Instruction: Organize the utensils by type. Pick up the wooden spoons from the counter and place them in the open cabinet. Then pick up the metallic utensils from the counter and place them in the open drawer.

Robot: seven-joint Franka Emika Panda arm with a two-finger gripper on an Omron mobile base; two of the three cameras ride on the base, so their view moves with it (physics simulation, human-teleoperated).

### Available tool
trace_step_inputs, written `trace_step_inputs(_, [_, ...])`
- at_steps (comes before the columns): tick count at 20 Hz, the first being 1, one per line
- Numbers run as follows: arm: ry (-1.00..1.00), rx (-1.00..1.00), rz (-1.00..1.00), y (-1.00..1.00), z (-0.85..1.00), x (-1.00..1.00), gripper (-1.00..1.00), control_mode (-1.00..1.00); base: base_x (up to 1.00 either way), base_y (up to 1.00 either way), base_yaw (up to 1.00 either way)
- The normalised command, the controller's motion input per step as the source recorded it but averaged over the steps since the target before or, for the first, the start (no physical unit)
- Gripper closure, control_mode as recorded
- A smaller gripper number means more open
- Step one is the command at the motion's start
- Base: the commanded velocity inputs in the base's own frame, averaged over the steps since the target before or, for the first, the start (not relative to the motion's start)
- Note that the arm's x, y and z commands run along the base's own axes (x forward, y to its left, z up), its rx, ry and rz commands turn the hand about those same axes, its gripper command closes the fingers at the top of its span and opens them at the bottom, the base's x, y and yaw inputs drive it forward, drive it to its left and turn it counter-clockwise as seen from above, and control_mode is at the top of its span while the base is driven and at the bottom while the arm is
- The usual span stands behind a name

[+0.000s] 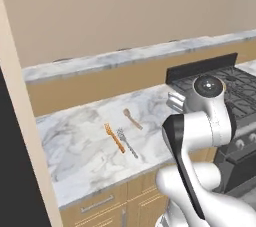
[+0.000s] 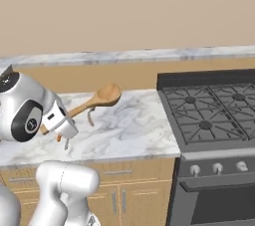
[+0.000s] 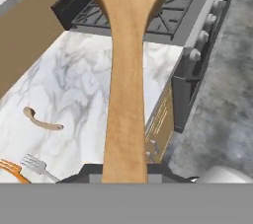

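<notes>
Three utensils lie on the marbled tabletop (image 1: 85, 136) in the left base view: a short curved wooden spoon (image 1: 132, 118), an orange-handled utensil (image 1: 114, 138) and a silver fork (image 1: 127, 142) just beside it, all left of the white arm. Right base view: the claw (image 2: 59, 131), raised above the tabletop's front edge, is clamped on the handle of the large wooden spoon (image 2: 97, 98), whose bowl points up and away toward the stove (image 2: 214, 115). Hand view: the large spoon runs straight out from the claw over tabletop and stove, with the curved spoon (image 3: 42, 121), fork (image 3: 37, 166) and orange utensil (image 3: 11, 168) lying to its left.
</notes>
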Motion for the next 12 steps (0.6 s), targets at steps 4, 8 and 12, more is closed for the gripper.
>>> trace_step_inputs(4, [0.00,0.00,0.00,0.00,0.00,0.00,1.00,1.00,-0.12,-0.31,-0.50])
trace_step_inputs(8, [0.00,0.00,0.00,0.00,0.00,0.00,1.00,1.00,-0.10,-0.31,-0.49])
trace_step_inputs(12, [0.00,0.00,0.00,0.00,0.00,0.00,1.00,1.00,-0.02,-0.24,-0.46])
